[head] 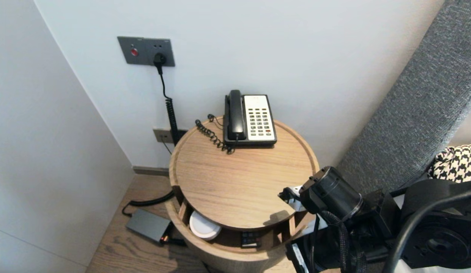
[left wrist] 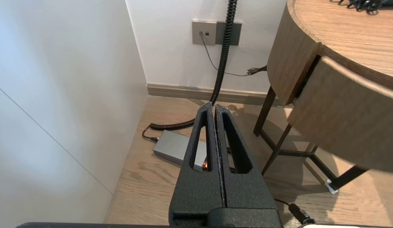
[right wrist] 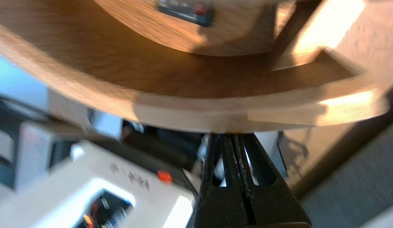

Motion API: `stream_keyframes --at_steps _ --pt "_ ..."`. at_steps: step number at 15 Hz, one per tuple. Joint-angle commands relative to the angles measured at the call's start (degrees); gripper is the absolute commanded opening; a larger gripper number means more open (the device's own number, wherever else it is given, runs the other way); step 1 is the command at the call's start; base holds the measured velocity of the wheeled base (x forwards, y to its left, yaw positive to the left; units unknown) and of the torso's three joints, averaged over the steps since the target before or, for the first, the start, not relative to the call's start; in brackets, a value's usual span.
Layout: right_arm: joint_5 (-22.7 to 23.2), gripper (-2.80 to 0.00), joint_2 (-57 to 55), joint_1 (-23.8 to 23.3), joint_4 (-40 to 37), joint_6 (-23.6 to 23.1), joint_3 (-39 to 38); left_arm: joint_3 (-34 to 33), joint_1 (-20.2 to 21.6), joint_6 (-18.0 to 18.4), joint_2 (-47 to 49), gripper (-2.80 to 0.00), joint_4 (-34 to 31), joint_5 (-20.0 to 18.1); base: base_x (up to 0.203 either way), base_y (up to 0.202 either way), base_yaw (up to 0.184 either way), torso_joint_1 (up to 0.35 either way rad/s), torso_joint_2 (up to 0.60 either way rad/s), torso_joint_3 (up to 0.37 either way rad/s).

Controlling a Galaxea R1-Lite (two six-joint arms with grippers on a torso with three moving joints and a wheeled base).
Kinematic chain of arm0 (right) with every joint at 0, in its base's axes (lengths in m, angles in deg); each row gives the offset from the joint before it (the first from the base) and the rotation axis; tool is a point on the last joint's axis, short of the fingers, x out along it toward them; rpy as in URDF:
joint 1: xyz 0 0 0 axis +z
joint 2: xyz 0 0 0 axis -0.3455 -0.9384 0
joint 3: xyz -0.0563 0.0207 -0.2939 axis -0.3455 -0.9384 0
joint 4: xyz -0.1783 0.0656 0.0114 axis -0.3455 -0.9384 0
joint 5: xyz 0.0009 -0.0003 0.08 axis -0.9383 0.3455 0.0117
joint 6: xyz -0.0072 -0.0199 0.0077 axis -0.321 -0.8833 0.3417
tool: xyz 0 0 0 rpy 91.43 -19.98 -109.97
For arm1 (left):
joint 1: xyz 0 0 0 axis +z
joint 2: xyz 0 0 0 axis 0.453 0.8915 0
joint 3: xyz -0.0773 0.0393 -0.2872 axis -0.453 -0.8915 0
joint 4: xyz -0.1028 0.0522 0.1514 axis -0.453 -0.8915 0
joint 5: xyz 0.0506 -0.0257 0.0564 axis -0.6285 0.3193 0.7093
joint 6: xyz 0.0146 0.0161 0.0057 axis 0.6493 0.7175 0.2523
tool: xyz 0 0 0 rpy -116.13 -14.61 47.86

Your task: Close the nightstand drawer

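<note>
Round wooden surface [head: 235, 178] against the wall, telephone [head: 249, 118] at its back edge. Drawer [head: 231, 257] below it stands pulled out, with a white round dish [head: 203, 226] and a remote [head: 250, 239] inside. My right pincer [right wrist: 234, 136] is fully closed and empty, tips right at the drawer's curved front; contact I can't confirm. Left pincer [left wrist: 213, 106] is parked high over the floor, closed, empty.
</note>
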Motion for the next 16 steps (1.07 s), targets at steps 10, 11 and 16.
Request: stream_keyframes --at_steps 10,11,16 --pt "-5.7 -2.80 -0.7 -1.2 10.8 4.2 -0.9 -0.5 0.0 0.0 -0.1 -2.80 0.0 0.0 0.000 0.000 0.000 0.000 0.00 0.000" --pt "-5.8 -2.80 -0.5 -1.1 10.9 4.1 -1.3 -0.6 0.0 0.0 -0.1 -2.80 0.0 0.0 0.000 0.000 0.000 0.000 0.00 0.000" --pt "-5.8 -2.80 0.0 -1.0 11.0 3.5 -2.9 -0.5 -0.1 0.0 -0.1 -2.80 0.0 0.0 0.000 0.000 0.000 0.000 0.00 0.000"
